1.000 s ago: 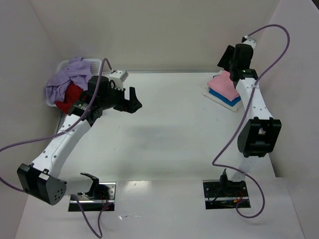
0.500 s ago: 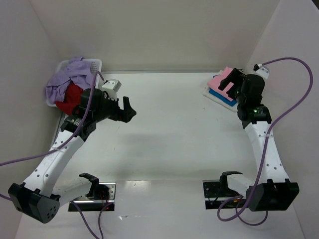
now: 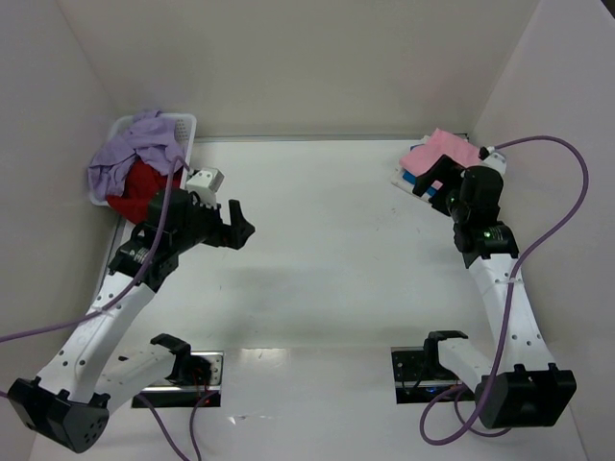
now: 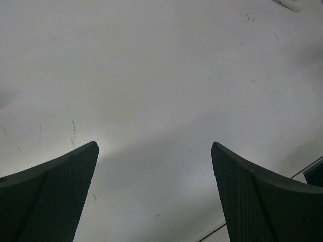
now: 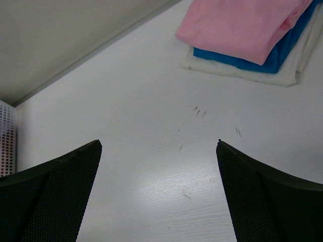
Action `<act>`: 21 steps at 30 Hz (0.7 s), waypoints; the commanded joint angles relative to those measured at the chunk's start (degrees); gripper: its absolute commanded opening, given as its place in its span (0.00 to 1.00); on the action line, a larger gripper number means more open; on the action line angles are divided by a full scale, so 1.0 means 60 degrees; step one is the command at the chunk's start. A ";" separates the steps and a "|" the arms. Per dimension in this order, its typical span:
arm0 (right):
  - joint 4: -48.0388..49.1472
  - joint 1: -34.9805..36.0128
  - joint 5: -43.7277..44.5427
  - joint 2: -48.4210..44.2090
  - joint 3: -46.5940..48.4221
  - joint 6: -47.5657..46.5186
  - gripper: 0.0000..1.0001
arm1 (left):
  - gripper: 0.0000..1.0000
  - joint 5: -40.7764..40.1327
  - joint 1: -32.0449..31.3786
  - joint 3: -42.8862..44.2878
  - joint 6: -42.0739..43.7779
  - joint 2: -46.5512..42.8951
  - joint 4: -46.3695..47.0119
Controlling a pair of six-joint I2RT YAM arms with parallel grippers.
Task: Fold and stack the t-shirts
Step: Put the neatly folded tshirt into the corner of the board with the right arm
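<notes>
Done: light pink cloth t-shirt (image 3: 447, 149) stacked on bright blue t-shirt (image 5: 252, 63), 2 o'clock. Remaining unfolded: red t-shirt (image 3: 139, 187), lavender t-shirt (image 3: 130, 154), 10 o'clock. left gripper (image 4: 154, 146), right gripper (image 5: 159, 143) held wide, empty.

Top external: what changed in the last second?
Right pincer opened and pulled back off the pink t-shirt, which lies on the blue t-shirt. Left pincer drew back toward its base, open throughout. Lavender t-shirt and red t-shirt unmoved in the basket.
</notes>
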 commanded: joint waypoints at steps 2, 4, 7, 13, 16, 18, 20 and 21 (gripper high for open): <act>0.0360 0.0079 -0.0105 -0.0362 -0.0149 0.0045 1.00 | 1.00 -0.0326 0.0058 -0.0165 -0.0156 -0.0011 0.0103; 0.0360 0.0079 -0.0192 -0.0362 -0.0236 0.0045 1.00 | 1.00 -0.0327 0.0058 -0.0165 -0.0244 -0.0010 0.0015; 0.0360 0.0079 -0.0192 -0.0362 -0.0324 0.0045 1.00 | 1.00 -0.0327 0.0058 -0.0165 -0.0244 0.0078 0.0015; 0.0448 0.0079 -0.0105 -0.0536 -0.0427 -0.0043 1.00 | 1.00 -0.0327 0.0058 -0.0165 -0.0244 0.0078 0.0015; 0.0448 0.0079 -0.0105 -0.0537 -0.0427 -0.0043 1.00 | 1.00 -0.0327 0.0058 -0.0165 -0.0244 0.0166 0.0015; 0.0448 0.0079 -0.0105 -0.0537 -0.0427 -0.0043 1.00 | 1.00 -0.0327 0.0058 -0.0165 -0.0244 0.0253 0.0015; 0.0536 0.0079 -0.0105 -0.0537 -0.0427 -0.0043 1.00 | 1.00 -0.0240 0.0058 -0.0165 -0.0244 0.0356 0.0015; 0.0536 0.0079 -0.0105 -0.0537 -0.0427 -0.0043 1.00 | 1.00 -0.0239 0.0058 -0.0165 -0.0244 0.0457 0.0015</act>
